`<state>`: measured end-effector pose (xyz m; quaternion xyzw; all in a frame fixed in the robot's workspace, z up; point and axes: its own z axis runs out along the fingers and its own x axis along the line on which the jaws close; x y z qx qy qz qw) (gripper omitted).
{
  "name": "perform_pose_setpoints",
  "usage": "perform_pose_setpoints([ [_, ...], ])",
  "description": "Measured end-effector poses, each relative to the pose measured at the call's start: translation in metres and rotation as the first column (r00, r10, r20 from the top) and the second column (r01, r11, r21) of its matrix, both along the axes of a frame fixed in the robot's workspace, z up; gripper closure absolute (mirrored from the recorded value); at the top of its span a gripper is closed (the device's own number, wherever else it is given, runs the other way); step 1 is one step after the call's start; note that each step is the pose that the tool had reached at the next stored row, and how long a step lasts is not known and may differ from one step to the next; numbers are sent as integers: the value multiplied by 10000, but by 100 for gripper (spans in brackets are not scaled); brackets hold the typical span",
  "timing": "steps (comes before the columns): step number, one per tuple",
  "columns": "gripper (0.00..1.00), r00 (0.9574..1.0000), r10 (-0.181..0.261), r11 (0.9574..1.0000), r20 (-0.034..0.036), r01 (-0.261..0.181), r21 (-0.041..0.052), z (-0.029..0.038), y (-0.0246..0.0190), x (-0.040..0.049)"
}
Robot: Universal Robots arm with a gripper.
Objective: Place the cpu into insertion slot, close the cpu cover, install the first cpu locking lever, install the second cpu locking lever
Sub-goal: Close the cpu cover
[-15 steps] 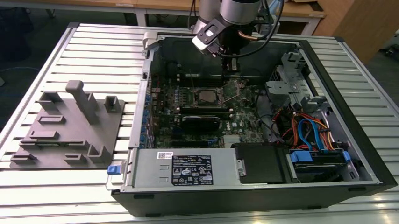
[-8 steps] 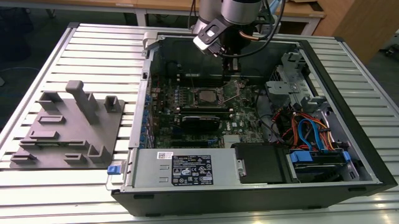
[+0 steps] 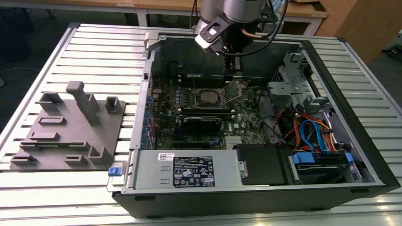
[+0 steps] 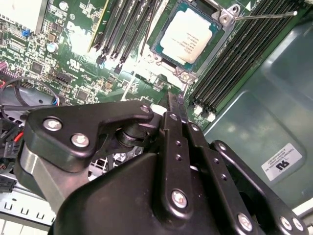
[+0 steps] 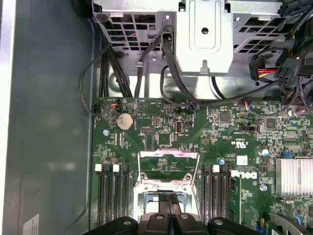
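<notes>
The cpu [image 4: 188,34], with its dull silver top, lies flat in the insertion slot [image 4: 157,50] on the green board. The cpu cover [image 5: 168,154], a silvery frame with a square window, is swung open away from the slot; in the exterior view the cpu cover [image 3: 234,92] tilts up at the slot's [image 3: 206,96] right. A thin locking lever [image 4: 264,14] sticks out beside the socket. My gripper [image 4: 175,100] hovers well above the board near the socket's edge, fingers pressed together with nothing between them. The gripper [image 5: 171,200] reaches toward the slot, and in the exterior view the gripper [image 3: 236,70] hangs over the board's far side.
Long black memory slots [image 5: 110,196] flank the socket. A metal drive cage [image 5: 205,34] and black cables [image 5: 171,73] lie beyond the board, a finned heatsink [image 5: 293,176] to one side. A grey fixture plate [image 3: 69,127] sits at the exterior view's left of the case.
</notes>
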<state>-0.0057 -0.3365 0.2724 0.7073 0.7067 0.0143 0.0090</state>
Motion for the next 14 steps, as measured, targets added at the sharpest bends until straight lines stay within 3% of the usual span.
perform_pose_setpoints([
  [9, 90, 10000, 0, 10000, -4, 0, 44, -9, 0, 137],
  [14, 90, 10000, -3, 10000, -4, 3, 44, -46, -1, 183],
])
